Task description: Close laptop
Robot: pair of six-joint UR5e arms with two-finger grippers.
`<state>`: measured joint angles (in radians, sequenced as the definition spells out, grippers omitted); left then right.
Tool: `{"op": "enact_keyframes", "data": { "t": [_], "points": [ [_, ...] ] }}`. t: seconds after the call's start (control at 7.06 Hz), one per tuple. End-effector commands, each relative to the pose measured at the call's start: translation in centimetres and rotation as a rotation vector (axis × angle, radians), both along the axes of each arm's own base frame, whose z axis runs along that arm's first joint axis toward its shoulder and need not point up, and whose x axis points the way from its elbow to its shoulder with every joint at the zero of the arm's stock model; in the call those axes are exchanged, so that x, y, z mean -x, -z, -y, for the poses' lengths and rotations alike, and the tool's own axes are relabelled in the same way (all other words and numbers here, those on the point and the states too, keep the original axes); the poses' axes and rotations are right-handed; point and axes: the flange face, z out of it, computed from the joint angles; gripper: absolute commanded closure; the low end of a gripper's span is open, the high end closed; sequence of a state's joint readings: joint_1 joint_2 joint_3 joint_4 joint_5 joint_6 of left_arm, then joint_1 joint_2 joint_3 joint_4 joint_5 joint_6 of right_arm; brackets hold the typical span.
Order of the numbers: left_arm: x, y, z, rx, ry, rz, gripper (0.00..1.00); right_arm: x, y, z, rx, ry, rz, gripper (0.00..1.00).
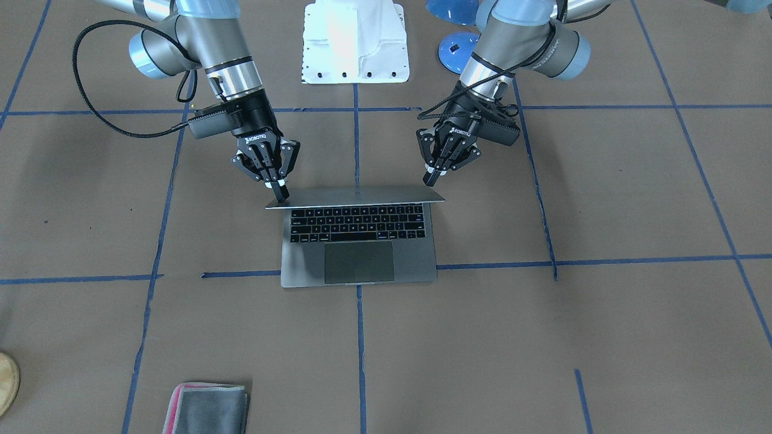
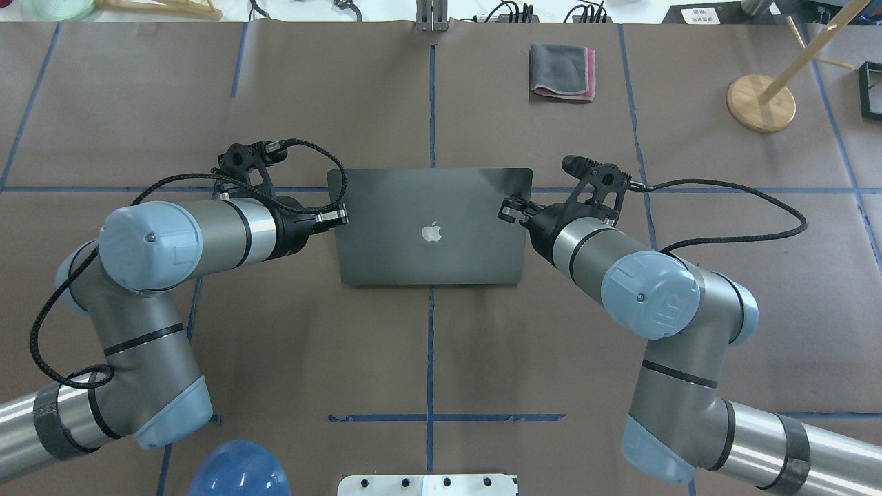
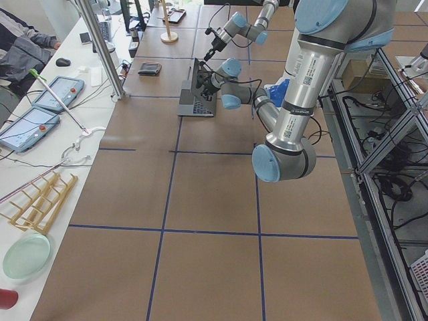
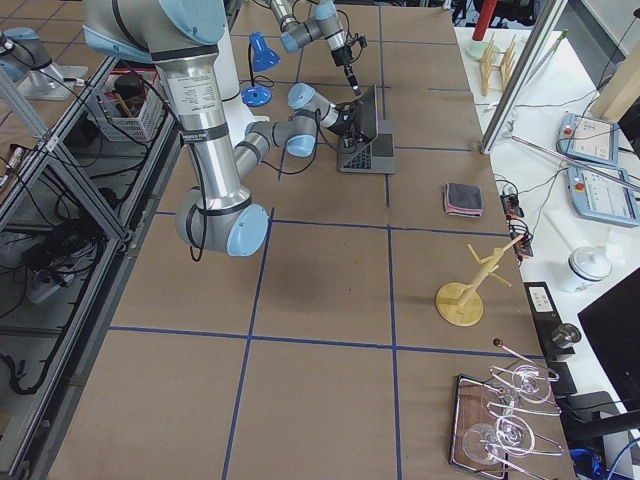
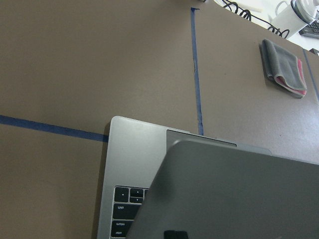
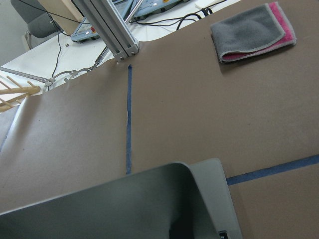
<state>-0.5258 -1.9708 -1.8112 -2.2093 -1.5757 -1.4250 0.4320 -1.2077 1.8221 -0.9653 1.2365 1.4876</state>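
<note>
Laptop (image 1: pixel 362 260) lid against closed left hand (image 1: pixel 429 179)

In the front view the half-open laptop (image 1: pixel 359 253) stands mid-frame, with the right hand (image 1: pixel 279 191) and left hand (image 1: pixel 429 178) at its lid's corners. Open surface (image 1: pixel 573 337) lies all around it, and a folded cloth (image 1: pixel 206 408) lies lower left.

Matt grey metal laptop (image 2: pixel 431 227), soft folded cloth (image 2: pixel 561 71), matt brown paper table cover (image 2: pixel 275 103)
</note>
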Motion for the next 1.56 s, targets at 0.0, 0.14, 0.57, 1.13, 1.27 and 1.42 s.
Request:
{"op": "enact_keyframes", "data": {
  "t": [0.0,0.14,0.57,1.13,1.27,1.42],
  "points": [
    [-1.3,-0.3,2.0,0.020,0.017,0.034,1.00,2.2,-0.4,1.8,0.012,-0.010,-0.025,0.99],
    [-2.1,-1.0,2.8,0.030,0.022,0.054,1.00,2.9,-0.8,2.2,0.018,-0.012,-0.037,0.99],
    [-5.5,-1.8,6.1,0.055,0.035,0.104,1.00,5.0,-3.8,3.4,0.047,-0.012,-0.103,0.99],
    [-9.3,-3.9,9.4,0.063,0.009,0.192,1.00,6.9,-4.5,6.0,0.125,0.089,-0.109,0.63],
    [-7.8,-3.8,10.4,0.105,-0.073,0.164,0.53,5.7,-4.6,7.0,0.173,0.128,-0.117,0.06],
    [-7.4,-3.9,10.5,0.105,-0.126,0.162,0.06,5.4,-4.5,6.7,0.217,0.138,-0.192,0.01]
  ]
}}
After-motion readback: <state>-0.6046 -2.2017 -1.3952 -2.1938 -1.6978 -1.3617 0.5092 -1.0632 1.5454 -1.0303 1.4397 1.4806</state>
